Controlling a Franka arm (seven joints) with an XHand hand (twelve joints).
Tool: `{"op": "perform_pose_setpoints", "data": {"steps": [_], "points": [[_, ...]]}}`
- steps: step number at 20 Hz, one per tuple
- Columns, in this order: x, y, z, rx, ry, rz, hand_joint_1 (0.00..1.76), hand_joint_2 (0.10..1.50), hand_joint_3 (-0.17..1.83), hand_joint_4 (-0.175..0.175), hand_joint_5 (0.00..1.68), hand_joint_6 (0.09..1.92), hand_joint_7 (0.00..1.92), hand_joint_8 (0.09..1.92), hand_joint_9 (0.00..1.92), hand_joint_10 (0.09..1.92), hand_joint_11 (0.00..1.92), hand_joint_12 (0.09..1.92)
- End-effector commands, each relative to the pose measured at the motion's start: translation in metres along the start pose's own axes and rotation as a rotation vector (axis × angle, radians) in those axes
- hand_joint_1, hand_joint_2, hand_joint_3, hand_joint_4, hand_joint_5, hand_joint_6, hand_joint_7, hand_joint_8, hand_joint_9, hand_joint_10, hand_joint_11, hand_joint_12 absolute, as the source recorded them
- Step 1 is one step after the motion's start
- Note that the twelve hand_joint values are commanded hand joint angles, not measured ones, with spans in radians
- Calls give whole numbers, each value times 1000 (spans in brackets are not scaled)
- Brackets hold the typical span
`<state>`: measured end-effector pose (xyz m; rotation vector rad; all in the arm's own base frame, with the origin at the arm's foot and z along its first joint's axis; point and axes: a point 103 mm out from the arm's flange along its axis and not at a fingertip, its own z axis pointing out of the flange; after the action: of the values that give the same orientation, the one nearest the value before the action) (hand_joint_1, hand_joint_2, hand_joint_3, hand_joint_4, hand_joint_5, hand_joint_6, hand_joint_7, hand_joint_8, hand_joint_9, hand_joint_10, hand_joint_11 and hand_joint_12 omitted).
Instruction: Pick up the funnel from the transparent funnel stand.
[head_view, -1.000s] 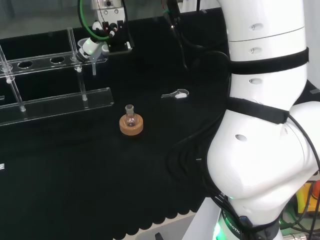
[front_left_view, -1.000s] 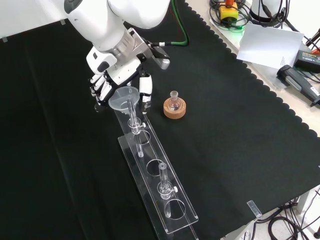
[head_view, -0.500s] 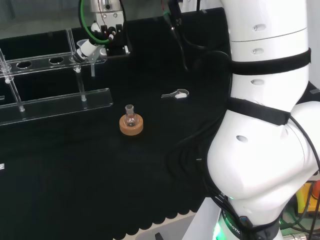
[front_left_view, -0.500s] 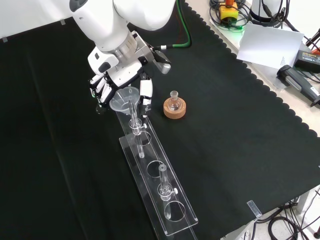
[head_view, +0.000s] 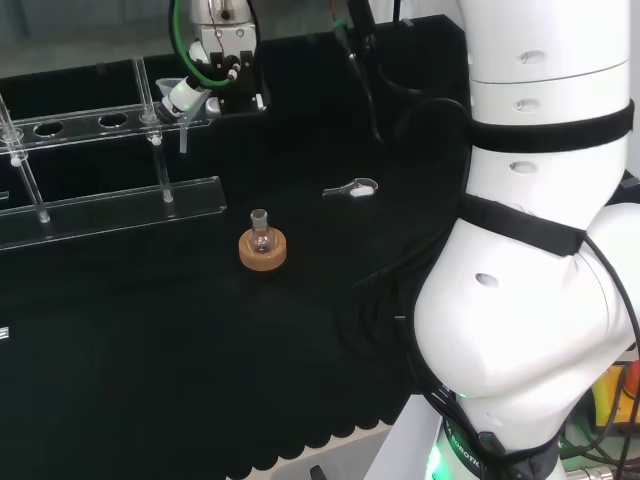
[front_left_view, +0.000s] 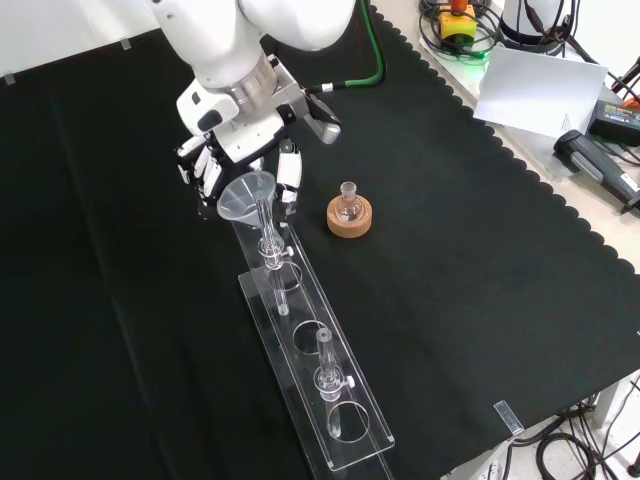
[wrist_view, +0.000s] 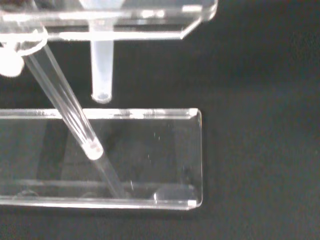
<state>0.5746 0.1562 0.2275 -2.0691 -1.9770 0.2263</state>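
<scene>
Up at the far end of the transparent funnel stand (front_left_view: 300, 330), the robot hand (front_left_view: 215, 170) has its fingers curled on either side of the funnel (front_left_view: 247, 193), black and white fingertips (front_left_view: 289, 189) flanking the cone. Whether they touch it cannot be told. The funnel's stem (wrist_view: 101, 70) hangs down through the stand's upper plate, its open tip above the clear base plate. In the front view, a small round flask (front_left_view: 347, 207) sits on a cork ring (front_left_view: 349, 219) just right of the funnel, on the black-clothed bench (front_left_view: 480, 260). In the head view, a small clear clip (head_view: 354, 187) lies on the cloth right of the flask.
</scene>
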Motion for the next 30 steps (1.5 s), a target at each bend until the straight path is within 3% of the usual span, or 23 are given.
{"op": "perform_pose_setpoints", "data": {"steps": [1,4,8,16,26,30], "points": [[-6,-3,-15,-52,-10,-22,799,740,284,-13,684,87,909,524,654,502,0,1202],[-8,-4,-23,-84,4,-26,812,649,499,-10,712,87,931,543,699,466,0,1229],[-7,-6,-28,-128,13,-33,827,622,574,-1,759,87,972,564,746,457,0,1253],[-11,-12,-45,-208,47,-42,844,616,600,21,847,113,1003,578,784,448,0,1274],[-13,-35,-74,-389,65,-54,855,601,638,38,889,193,1038,579,831,399,0,1312],[-13,-47,-81,-435,53,-57,857,600,642,38,892,210,1043,579,839,392,0,1316]]}}
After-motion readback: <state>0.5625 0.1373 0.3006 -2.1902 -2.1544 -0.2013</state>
